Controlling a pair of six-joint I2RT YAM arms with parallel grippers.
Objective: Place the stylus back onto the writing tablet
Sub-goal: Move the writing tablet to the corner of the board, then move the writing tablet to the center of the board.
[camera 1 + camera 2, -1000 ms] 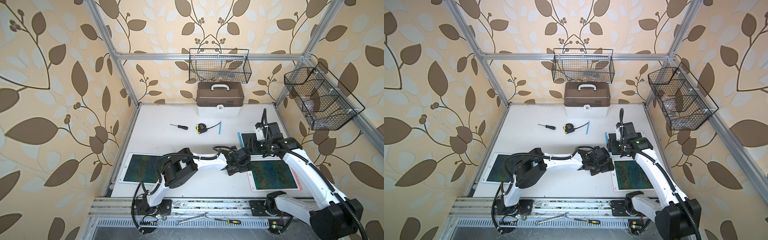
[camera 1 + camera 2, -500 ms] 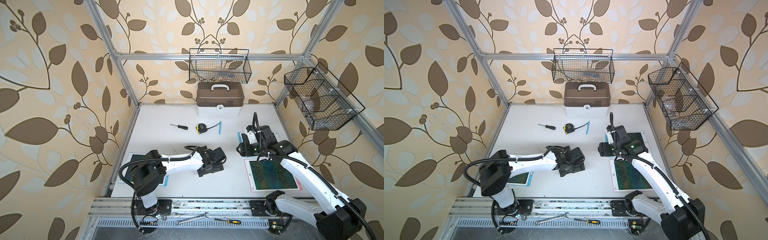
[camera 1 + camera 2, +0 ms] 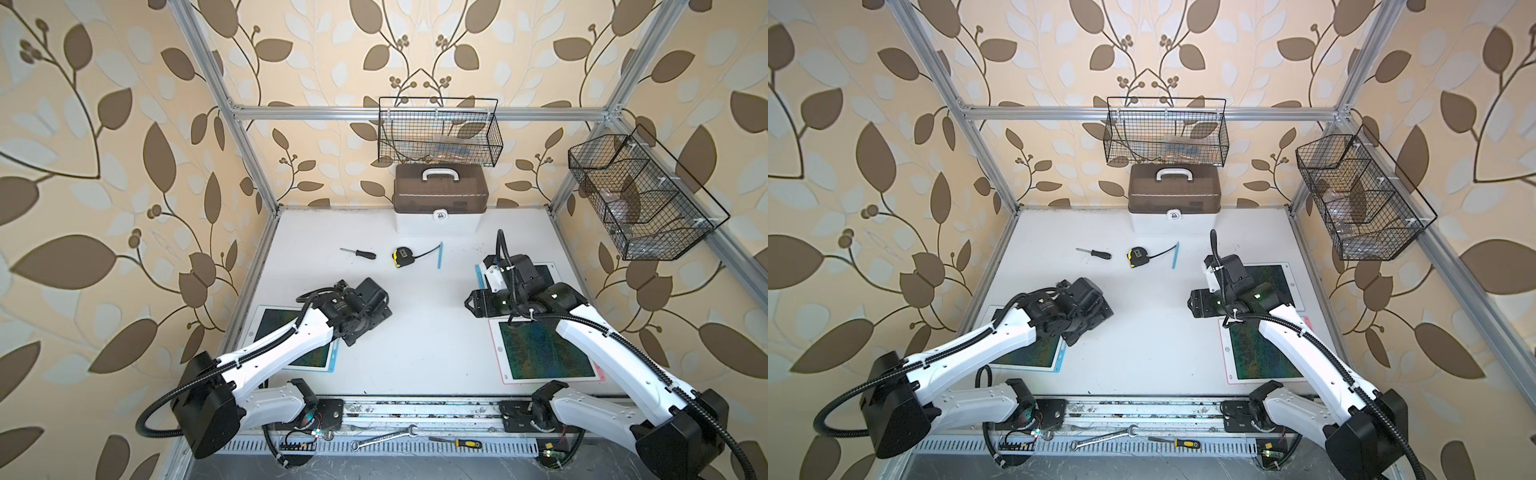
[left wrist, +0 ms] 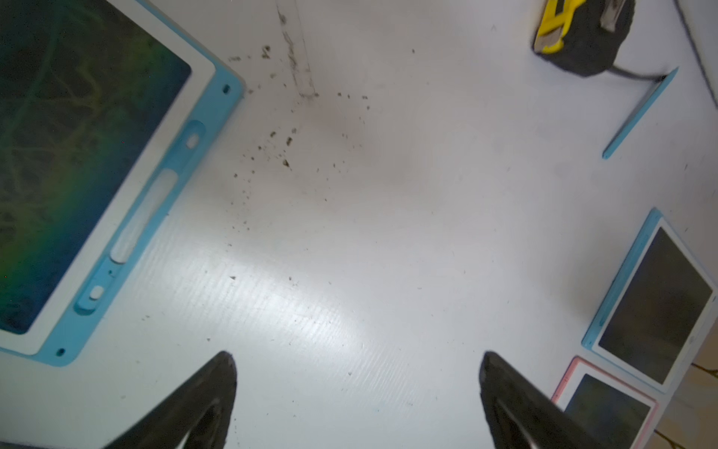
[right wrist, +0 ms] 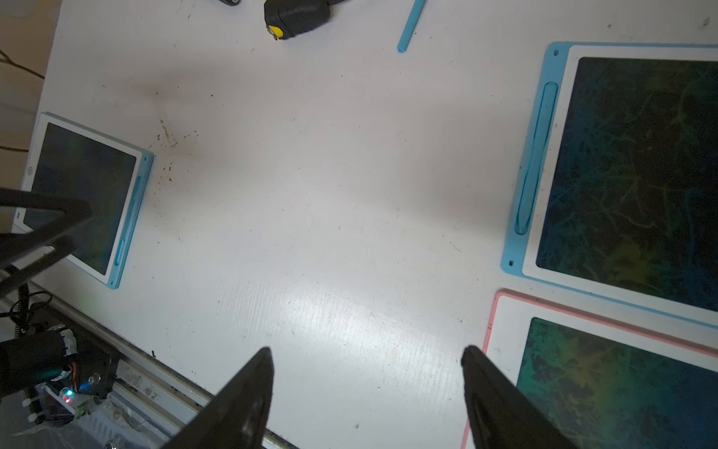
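The light blue stylus (image 3: 439, 255) (image 3: 1175, 255) lies loose on the white table by the tape measure, also seen in the wrist views (image 4: 641, 112) (image 5: 410, 23). A blue-edged writing tablet (image 3: 274, 324) (image 4: 77, 155) lies front left, partly under my left arm, with its side slot showing pale. Another blue-edged tablet (image 3: 546, 272) (image 5: 621, 175) and a pink-edged tablet (image 3: 540, 353) (image 5: 602, 388) lie at the right. My left gripper (image 3: 376, 309) (image 4: 357, 361) hangs open over bare table beside the left tablet. My right gripper (image 3: 478, 303) (image 5: 367, 355) is open next to the pink tablet's edge.
A black-and-yellow tape measure (image 3: 402, 257) and a small screwdriver (image 3: 358, 252) lie mid-table near the stylus. A brown-lidded toolbox (image 3: 440, 199) stands at the back under a wire basket (image 3: 438, 133). Another basket (image 3: 640, 199) hangs right. A wrench (image 3: 384, 438) lies on the front rail.
My left arm has drawn back leftward from the pink tablet's edge to beside the left tablet. The right gripper has shifted left off the tablets and its jaws have widened slightly.
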